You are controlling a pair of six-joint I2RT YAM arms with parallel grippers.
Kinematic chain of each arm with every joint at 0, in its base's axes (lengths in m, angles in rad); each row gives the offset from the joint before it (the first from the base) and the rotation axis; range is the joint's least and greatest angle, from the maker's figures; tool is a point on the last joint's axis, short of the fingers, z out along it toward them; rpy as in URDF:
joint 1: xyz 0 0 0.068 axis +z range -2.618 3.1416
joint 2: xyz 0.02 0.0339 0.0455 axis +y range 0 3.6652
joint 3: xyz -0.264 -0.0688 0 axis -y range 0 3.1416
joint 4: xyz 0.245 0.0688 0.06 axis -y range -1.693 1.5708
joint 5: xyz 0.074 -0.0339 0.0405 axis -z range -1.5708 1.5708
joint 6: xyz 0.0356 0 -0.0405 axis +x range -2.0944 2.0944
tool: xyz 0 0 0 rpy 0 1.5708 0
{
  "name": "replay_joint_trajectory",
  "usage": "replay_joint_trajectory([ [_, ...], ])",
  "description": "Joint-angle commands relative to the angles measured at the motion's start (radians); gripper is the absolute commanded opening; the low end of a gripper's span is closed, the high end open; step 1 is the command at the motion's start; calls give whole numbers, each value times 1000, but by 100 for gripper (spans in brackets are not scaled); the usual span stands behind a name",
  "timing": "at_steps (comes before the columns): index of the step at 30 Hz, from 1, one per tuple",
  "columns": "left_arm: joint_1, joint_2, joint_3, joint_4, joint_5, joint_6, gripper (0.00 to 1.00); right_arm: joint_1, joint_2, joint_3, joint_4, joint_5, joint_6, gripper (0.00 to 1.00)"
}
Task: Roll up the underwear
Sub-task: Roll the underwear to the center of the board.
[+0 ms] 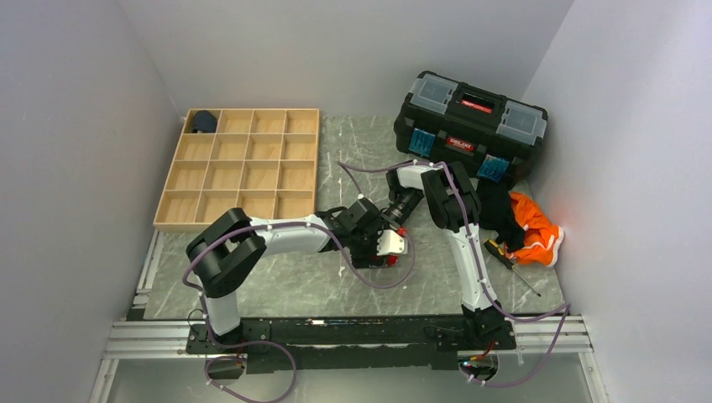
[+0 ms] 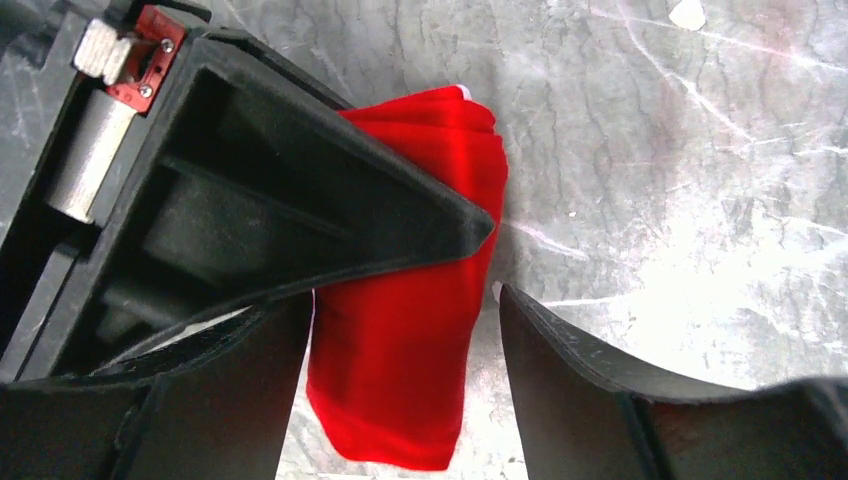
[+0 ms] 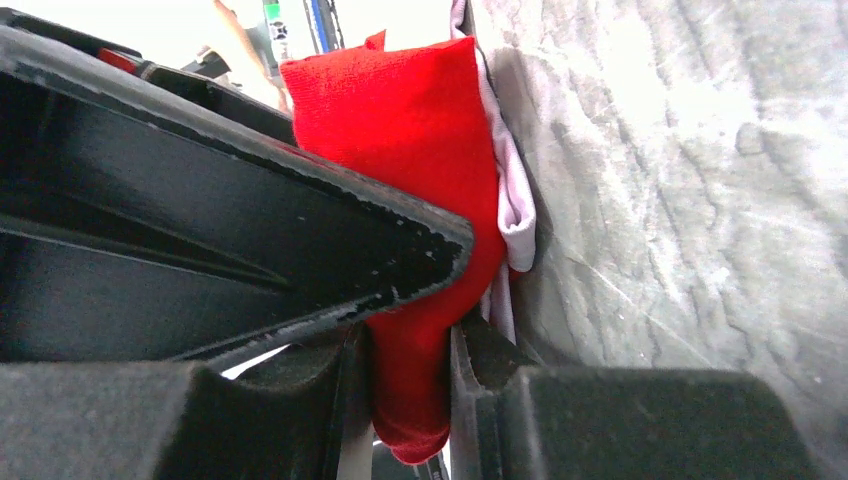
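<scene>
The underwear [image 1: 401, 231] is a folded bright red bundle with white trim on the marble table, mostly hidden under both grippers at table centre. My left gripper [image 1: 379, 243] is open. In the left wrist view [image 2: 400, 330] its jaws straddle the red fabric [image 2: 400, 390], which lies close to one finger with a gap to the other. My right gripper [image 1: 396, 222] is shut on the underwear. In the right wrist view [image 3: 410, 370] its fingers pinch a red fold [image 3: 400, 110], with the white trim [image 3: 515, 210] beside it. One gripper's finger crosses over the other's.
A wooden compartment tray [image 1: 243, 168] stands at the back left with a dark navy bundle [image 1: 202, 122] in its far corner cell. A black toolbox [image 1: 470, 126] stands at the back right. An orange cloth [image 1: 536, 227], a black cloth [image 1: 499, 214] and a screwdriver [image 1: 508, 260] lie at the right.
</scene>
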Motion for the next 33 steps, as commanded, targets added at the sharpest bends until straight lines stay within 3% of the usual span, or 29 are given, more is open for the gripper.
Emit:
replay_joint_trajectory([
  [1, -13, 26, 41, 32, -6, 15, 74, 2, 56, -4, 94, 88, -64, 0],
  [12, -15, 87, 54, 33, -7, 30, 72, 1, 55, -6, 91, 75, -67, 0],
  [18, -12, 128, 41, 19, 14, 37, 56, -4, 53, -20, 91, 78, -76, 0],
  [21, -7, 141, 31, 8, 26, 37, 53, -11, 54, -24, 90, 78, -82, 0],
  [33, 38, 203, 68, -66, 75, 48, 65, -22, 39, -42, 89, 59, -111, 0],
])
